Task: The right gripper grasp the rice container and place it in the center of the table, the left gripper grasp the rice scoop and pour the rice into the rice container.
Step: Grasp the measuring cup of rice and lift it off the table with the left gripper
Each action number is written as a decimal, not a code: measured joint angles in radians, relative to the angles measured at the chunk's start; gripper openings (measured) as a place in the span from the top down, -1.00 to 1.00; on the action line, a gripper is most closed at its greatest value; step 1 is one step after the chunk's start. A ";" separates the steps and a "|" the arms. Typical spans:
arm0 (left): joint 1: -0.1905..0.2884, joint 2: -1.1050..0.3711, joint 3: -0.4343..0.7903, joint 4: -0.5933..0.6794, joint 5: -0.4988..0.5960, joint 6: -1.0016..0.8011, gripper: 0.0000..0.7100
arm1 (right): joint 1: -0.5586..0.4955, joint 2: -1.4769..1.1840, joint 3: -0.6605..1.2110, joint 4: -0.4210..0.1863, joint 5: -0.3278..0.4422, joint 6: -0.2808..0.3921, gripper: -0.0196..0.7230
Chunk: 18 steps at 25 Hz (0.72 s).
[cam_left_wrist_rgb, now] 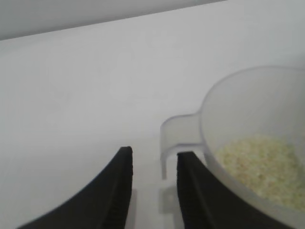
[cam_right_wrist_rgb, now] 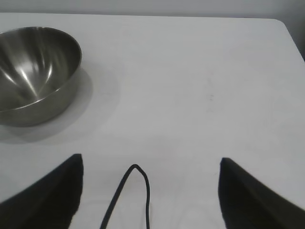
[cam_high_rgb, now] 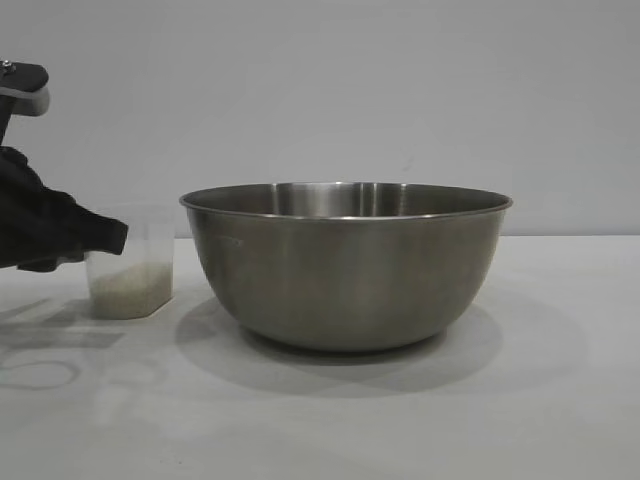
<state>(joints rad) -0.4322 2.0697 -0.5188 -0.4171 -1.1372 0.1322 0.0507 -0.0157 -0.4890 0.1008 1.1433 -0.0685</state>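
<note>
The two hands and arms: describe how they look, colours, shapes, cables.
The left hand has two matte black, curved fingers tapering to blunt tips; in the exterior view its arm is draped in black with a grey-and-black bracket above. The right hand has two broad black pointed fingers, with a thin black cable looped between them. No markings show.

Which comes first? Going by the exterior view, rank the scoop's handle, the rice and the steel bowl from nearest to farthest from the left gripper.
1. The rice scoop's handle, right at the left gripper, beside its fingertips.
2. The rice, low in the scoop, just past the handle.
3. The rice container, mid-table, beyond the scoop.
</note>
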 joint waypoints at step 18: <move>0.144 0.059 -0.085 0.373 0.000 -0.052 0.35 | 0.000 0.000 0.000 0.000 0.000 0.000 -0.40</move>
<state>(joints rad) -0.2886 2.1290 -0.6040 -0.0438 -1.1372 0.0798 0.0507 -0.0157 -0.4890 0.1008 1.1433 -0.0685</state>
